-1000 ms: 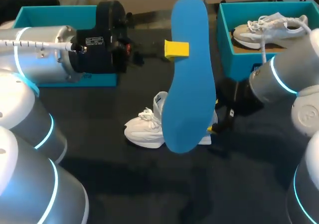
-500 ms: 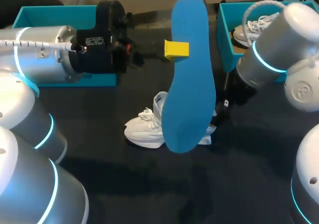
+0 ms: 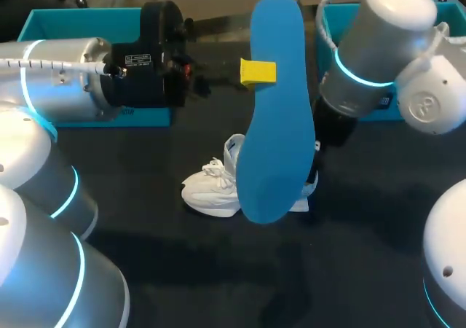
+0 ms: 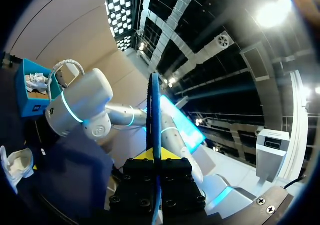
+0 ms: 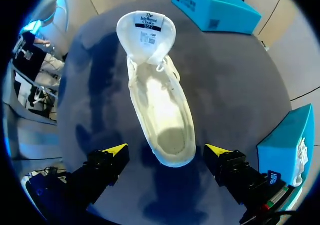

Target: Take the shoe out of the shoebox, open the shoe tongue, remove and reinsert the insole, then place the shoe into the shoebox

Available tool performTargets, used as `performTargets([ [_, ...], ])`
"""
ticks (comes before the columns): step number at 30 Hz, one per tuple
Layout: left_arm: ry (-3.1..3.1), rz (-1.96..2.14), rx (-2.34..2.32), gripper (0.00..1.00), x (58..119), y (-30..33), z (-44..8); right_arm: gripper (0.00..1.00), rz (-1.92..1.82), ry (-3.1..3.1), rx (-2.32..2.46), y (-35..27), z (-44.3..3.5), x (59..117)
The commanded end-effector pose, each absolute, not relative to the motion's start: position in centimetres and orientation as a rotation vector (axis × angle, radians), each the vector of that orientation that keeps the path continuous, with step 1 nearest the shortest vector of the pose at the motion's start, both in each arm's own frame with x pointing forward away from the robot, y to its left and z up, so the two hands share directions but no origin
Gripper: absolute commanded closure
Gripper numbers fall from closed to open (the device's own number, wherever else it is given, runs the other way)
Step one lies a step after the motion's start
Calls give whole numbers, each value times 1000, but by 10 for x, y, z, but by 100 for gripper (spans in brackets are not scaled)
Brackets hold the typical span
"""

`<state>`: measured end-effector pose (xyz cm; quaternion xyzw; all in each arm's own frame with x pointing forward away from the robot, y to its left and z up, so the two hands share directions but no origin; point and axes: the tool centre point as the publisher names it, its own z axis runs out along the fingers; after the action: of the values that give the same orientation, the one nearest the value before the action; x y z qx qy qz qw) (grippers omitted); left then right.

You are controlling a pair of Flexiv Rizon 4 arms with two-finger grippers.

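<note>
Left gripper [image 4: 156, 167] pinches the blue insole [image 3: 277, 124] at centre frame while the right gripper [image 5: 165, 152], spread wide, should brace the shoe [image 5: 159, 107] at its heel.

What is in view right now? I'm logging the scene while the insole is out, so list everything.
insole: one, blue, held up over the table
shoe: one, white, on the table, tongue folded open
second shoe: one, pale, inside the right shoebox
left shoebox: one, teal, far left
right shoebox: one, teal, far right
table: one, dark
left gripper: one, yellow-tipped, shut on the insole
right gripper: one, yellow-tipped, open above the shoe's heel
</note>
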<state>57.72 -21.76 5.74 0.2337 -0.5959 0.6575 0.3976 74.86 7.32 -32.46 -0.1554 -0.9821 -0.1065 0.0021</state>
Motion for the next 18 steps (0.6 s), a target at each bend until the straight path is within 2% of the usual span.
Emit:
performTargets([
  [1,-1498,1684,613,100,568,-221,61,0,-156,-3088,-502,80,-325,747],
  [18,-1498,1684,613,100,568,-221,61,0,-133,-3118,-410,80,-332,765],
])
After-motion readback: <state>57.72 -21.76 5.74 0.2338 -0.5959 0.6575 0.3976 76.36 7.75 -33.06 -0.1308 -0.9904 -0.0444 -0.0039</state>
